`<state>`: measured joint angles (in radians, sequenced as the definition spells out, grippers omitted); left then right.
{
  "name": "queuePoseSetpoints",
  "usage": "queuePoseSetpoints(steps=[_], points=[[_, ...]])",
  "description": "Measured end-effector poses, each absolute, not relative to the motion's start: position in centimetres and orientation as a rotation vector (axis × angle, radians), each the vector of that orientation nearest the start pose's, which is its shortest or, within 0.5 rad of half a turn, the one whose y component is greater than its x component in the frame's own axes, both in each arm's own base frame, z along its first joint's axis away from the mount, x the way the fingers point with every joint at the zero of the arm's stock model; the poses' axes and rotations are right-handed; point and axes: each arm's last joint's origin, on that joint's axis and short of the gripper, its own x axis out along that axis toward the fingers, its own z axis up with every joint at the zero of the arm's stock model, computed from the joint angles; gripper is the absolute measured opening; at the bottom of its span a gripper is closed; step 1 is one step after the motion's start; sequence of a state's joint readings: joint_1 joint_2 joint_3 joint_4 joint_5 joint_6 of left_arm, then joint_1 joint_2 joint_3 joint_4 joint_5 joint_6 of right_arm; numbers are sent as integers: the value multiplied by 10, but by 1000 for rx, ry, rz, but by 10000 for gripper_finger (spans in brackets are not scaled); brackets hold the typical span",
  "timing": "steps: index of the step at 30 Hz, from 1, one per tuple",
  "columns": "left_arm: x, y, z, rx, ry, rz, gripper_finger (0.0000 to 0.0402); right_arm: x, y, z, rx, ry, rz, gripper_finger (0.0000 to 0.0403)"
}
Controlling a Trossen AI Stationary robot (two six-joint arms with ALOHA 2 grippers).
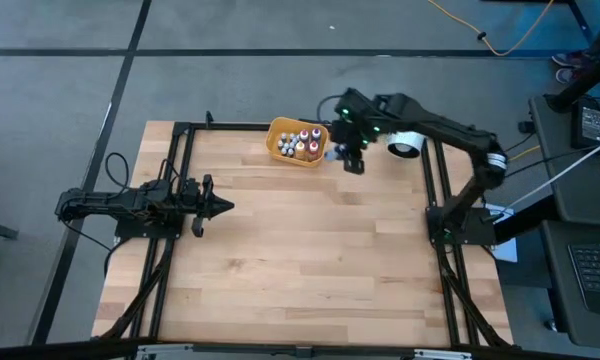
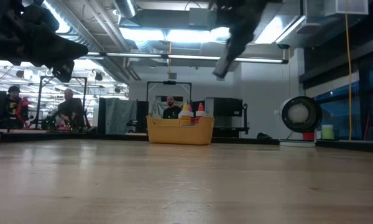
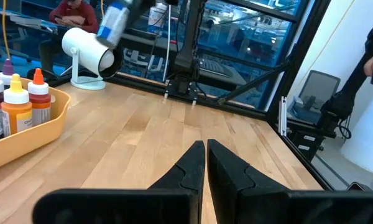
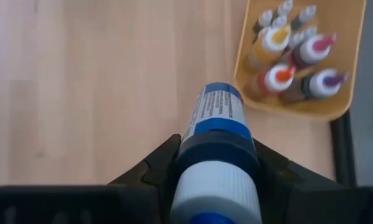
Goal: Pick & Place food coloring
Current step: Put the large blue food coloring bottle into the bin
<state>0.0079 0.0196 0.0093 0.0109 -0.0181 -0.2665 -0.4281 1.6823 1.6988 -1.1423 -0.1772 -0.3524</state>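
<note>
An orange bowl (image 1: 276, 138) at the table's far edge holds several tiny food coloring bottles (image 4: 292, 56) standing upright on their bases, with white, red, orange and purple tops. My right gripper (image 1: 352, 160) hangs above the table just right of the bowl, pointing steeply down, shut on one more food coloring bottle (image 4: 212, 115) with a blue label and a white cap. My left gripper (image 3: 205, 149) rests shut and level over the table's left side, holding nothing. My right gripper pinches the bottle between its two fingers at the blue body just under the white cap (image 4: 217, 134). The fingers come from above, slanting down. The bottle lies along them, cap toward the wrist and base toward the table, lifted clear.
A big white cylinder (image 1: 405, 146) on a stand lies at the far right, close to my right arm. The black frame rails (image 1: 442, 180) run along the table's sides. The wide wooden middle and near part of the table (image 1: 310, 270) is bare. People sit in the room beyond.
</note>
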Motion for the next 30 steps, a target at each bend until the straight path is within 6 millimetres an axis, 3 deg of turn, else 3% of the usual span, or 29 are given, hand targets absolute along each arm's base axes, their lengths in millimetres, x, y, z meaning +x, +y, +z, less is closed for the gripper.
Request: queuePoseSetpoints(steps=[6,13,30], points=[[98,1,166,-267,-4,26,15,346,-156,324,-50,1123,28,141],[98,1,166,-267,-4,26,15,375,-167,298,-58,1113,117,150],[98,1,166,-266,-4,26,15,398,-182,247,-90,1232,41,140]])
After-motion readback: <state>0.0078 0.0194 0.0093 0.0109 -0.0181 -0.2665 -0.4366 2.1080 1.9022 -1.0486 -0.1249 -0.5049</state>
